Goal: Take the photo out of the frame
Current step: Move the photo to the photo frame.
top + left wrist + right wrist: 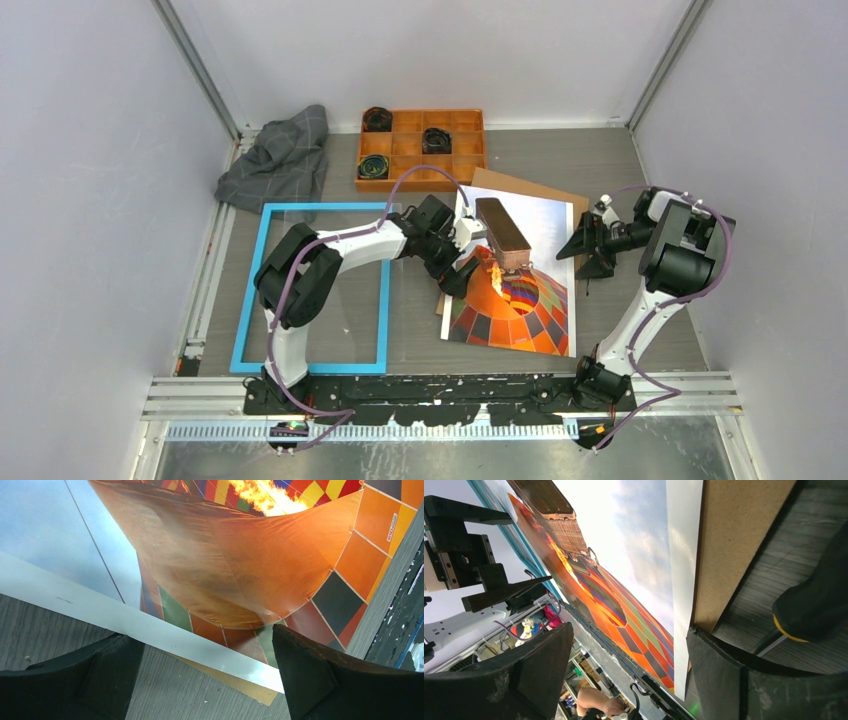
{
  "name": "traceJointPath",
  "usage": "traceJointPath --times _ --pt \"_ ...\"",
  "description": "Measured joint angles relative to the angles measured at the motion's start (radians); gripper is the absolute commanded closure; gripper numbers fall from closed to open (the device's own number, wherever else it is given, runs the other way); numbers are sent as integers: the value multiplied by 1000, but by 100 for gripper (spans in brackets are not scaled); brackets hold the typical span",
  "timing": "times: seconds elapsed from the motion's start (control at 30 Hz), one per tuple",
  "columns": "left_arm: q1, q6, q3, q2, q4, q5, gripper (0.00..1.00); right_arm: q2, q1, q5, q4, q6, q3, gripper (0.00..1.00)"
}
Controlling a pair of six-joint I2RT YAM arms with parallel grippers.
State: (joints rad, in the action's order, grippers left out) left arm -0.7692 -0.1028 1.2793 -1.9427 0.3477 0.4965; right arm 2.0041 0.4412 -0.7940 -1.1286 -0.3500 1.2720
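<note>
The photo (515, 305) of the orange checkered balloon lies flat right of centre, on the plain brown backing board (520, 186). The empty blue frame (245, 300) lies flat at the left, apart from the photo. My left gripper (462, 262) is open at the photo's left edge. In the left wrist view its open jaws (207, 675) straddle the white border of the photo (240, 555), with the board's corner (240, 684) showing underneath. My right gripper (583, 245) is open and empty at the photo's right edge. The right wrist view shows the photo (624, 555) and the board (734, 545).
An orange compartment tray (482, 150) holding black rolls stands at the back centre. A crumpled grey cloth (278, 160) lies at the back left. White walls close in the table on three sides.
</note>
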Motion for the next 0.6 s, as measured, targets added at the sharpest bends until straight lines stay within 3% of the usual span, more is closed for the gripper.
traceJointPath --times 0.2,0.6 --pt "0 0 0 0 0 0 0 8 -5 -9 -35 -55 18 7" --pt "2 14 2 -2 0 2 0 111 -5 -110 -237 -389 124 7"
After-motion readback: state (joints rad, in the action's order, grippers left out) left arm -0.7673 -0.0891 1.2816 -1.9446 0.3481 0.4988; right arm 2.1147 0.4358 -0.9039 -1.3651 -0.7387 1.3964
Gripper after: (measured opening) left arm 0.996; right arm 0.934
